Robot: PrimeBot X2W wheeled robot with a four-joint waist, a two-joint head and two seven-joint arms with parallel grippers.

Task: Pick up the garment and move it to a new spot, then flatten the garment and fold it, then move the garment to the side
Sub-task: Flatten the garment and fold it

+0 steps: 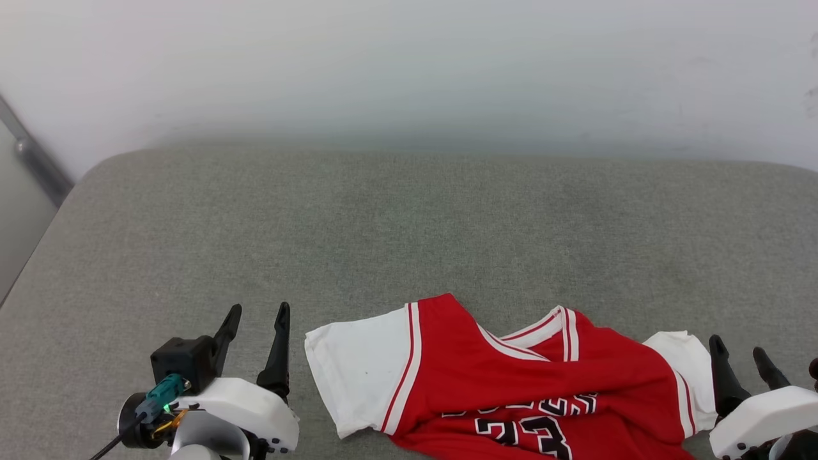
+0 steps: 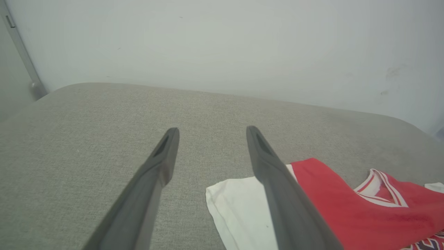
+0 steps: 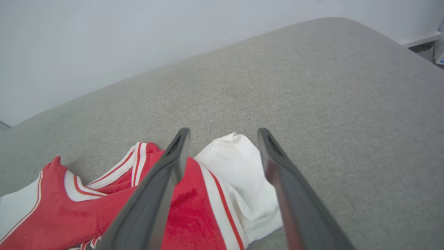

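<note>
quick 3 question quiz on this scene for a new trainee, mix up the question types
1. True or false: the left end effector is clamped on the shirt.
2. Pick one: the shirt's sleeves are A) white B) black C) blue.
3. Fill in: the right end effector is ___ (open or shut).

Key: 1 false; 2 A; 3 open.

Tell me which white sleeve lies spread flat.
The left sleeve, by the left end effector, lies flat; the right sleeve, by the right end effector, is bunched up.
</note>
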